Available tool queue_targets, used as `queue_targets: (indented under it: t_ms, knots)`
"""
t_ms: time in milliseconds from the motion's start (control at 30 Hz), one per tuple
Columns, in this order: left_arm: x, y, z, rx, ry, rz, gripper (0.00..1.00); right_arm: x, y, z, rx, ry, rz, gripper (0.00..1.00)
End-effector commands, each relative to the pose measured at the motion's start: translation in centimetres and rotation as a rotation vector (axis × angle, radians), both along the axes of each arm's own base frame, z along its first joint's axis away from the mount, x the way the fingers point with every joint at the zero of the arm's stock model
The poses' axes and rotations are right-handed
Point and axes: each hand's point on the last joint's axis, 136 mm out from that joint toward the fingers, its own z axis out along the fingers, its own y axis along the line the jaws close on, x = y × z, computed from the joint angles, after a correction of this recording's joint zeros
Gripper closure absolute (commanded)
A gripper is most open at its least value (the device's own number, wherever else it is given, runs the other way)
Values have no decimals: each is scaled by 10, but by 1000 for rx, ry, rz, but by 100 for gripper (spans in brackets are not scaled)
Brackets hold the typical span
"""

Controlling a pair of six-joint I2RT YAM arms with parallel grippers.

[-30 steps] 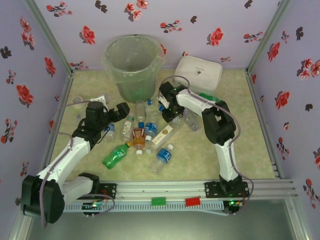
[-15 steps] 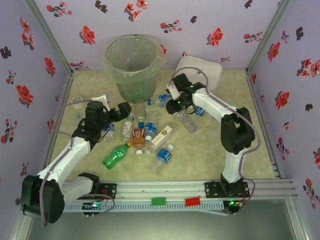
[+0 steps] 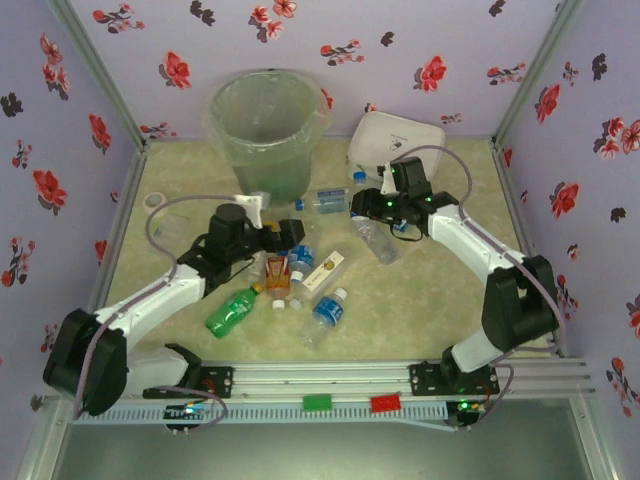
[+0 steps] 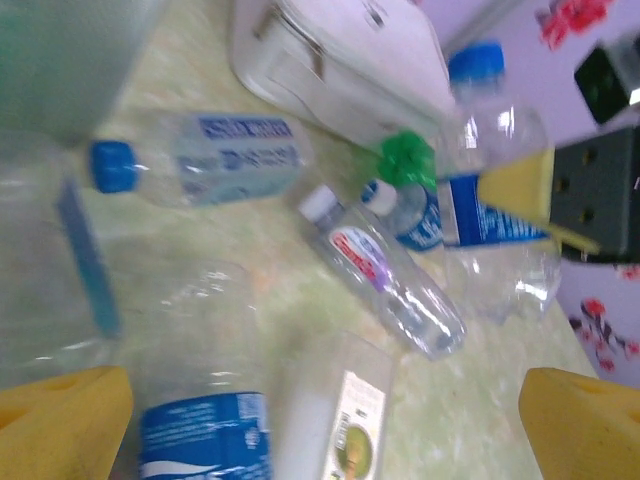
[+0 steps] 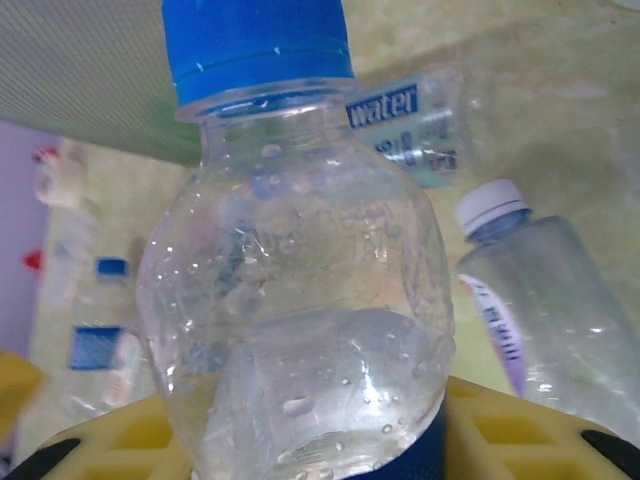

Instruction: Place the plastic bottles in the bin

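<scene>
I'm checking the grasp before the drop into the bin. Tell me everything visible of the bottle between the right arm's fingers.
The bottle is thin clear plastic with a blue ribbed screw cap, a rounded shoulder and a blue label band low on its body. Droplets cling inside; otherwise it looks empty. The right gripper is closed on it, yellow fingers pressing the label band. It looks roughly upright near the white box; it is off the table.

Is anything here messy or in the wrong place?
Yes. The clear plastic bottles with blue labels lie tipped over on the table, scattered in front of the tall grey-green bin. A flat white-and-yellow carton lies among them, though it is no bottle.
</scene>
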Motion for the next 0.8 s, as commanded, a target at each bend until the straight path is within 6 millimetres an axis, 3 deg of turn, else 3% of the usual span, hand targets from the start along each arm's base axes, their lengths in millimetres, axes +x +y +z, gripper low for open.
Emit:
queue_targets:
  t_ms: [0, 233, 767]
  knots:
    - [-4, -40, 28, -25, -104, -138, 1, 4, 9, 31, 166, -34, -65, 54]
    - [-17, -99, 22, -49, -81, -299, 1, -1, 10, 44, 272, -45, -107, 55]
    - [10, -144, 16, -72, -63, -347, 1, -18, 25, 59, 343, -47, -80, 55]
